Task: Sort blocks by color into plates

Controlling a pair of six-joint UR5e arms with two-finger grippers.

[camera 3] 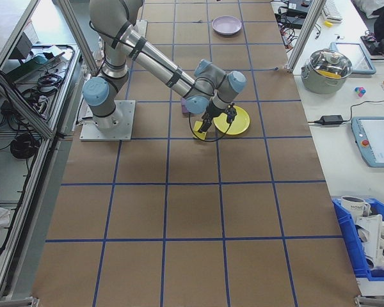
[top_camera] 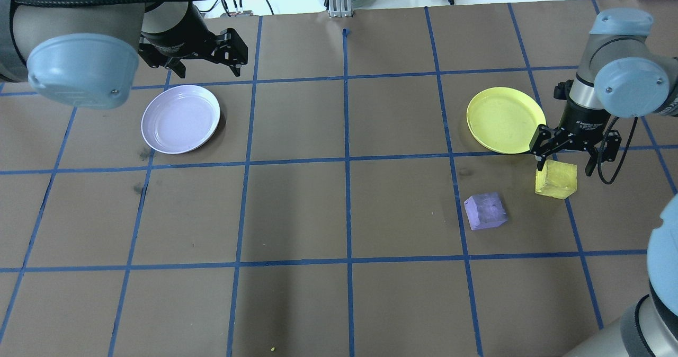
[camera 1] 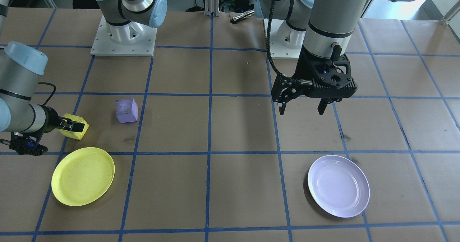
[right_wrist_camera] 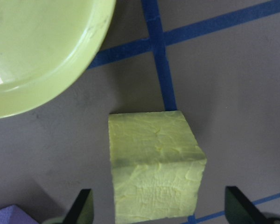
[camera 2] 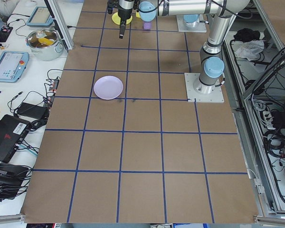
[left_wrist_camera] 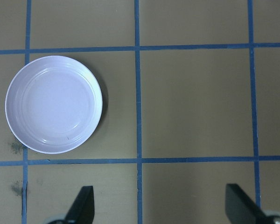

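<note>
Brown paper gridded with blue tape covers the table (top_camera: 296,214), where the yellow plate (top_camera: 505,119) and lavender plate (top_camera: 180,118) are set far right and far left. Rough yellow block (top_camera: 555,178) is straddled, ungripped, by the spread right gripper (top_camera: 564,165), with the purple block (top_camera: 485,211) just nearer-left. Spread too is the left gripper (top_camera: 209,72), its fingertips cut off in the wrist view.

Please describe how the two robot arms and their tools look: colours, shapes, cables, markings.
Both arms are grey metal tubes with pale blue round joint caps, on white base plates. Each ends in a black two-finger tool: the left tool with a black ribbed cable running up its arm, the right tool with white lettering on its black wrist and a thin black cable looping beside it.
</note>
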